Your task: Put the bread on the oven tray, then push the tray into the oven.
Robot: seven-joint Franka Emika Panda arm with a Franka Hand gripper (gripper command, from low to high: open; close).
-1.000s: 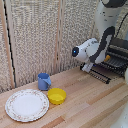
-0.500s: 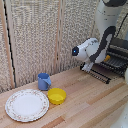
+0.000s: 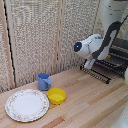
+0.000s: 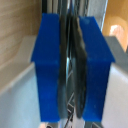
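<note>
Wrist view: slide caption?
Blue-padded tool shut on thin dark metal bars of the oven pan, wooden table beside.

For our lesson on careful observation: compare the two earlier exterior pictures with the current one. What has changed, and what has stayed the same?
The claw has closed and risen a little. The arm stays bent over the oven pan at the exterior view's right. In the wrist view the claw is shut on thin dark bars. The plate, yellow bowl and blue cup stayed put.

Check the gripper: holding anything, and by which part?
The gripper is shut on the oven pan, its blue fingers pinching thin metal bars at the pan's front edge.
</note>
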